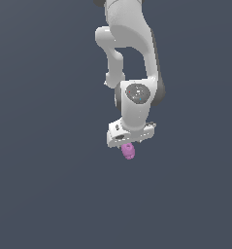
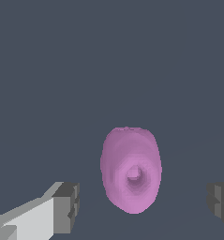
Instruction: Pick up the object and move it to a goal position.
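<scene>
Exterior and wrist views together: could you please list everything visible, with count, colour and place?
object: one, pink-purple, between the two fingers in the wrist view with a gap on each side; just below the tool in the exterior view.
surface: one, plain dark grey-blue, fills the background.
fingers: two, dark grey pads, spread wide apart on either side of the object.
tool: one, white, pointing down over the object, open.
arm: one, white, descending from the exterior view's top.

There is one small pink-purple rounded lumpy object (image 1: 128, 151), near the exterior view's centre. One white robot arm (image 1: 132, 53) carries one white gripper (image 2: 140, 206) with two grey-padded fingers (image 2: 66, 207).
</scene>
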Motion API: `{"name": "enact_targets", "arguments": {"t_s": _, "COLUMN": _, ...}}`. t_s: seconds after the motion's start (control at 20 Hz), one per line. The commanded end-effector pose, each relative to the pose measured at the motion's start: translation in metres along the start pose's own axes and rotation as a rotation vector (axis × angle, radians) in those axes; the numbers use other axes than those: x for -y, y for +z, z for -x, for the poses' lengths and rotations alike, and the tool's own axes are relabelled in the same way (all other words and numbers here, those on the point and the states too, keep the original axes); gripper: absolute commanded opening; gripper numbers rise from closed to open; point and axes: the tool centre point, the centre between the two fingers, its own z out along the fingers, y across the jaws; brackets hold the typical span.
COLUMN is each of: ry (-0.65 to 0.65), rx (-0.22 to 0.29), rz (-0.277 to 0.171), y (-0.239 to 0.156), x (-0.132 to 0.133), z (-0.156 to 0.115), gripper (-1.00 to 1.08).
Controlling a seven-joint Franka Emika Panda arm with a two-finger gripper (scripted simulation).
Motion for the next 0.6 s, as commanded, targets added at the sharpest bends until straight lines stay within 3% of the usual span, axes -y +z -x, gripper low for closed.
{"name": "enact_targets", "arguments": {"t_s": 0.0, "ry": 0.0, "rx": 0.0, "rz": 0.0, "y": 0.0, "x": 0.0, "z": 0.0, "gripper": 1.0}}
{"name": "enact_targets", "arguments": {"t_s": 0.55, "ry": -0.006, "rx": -0.001, "rz": 0.001, "y": 0.041, "x": 0.001, "z": 0.001, "gripper": 1.0}}
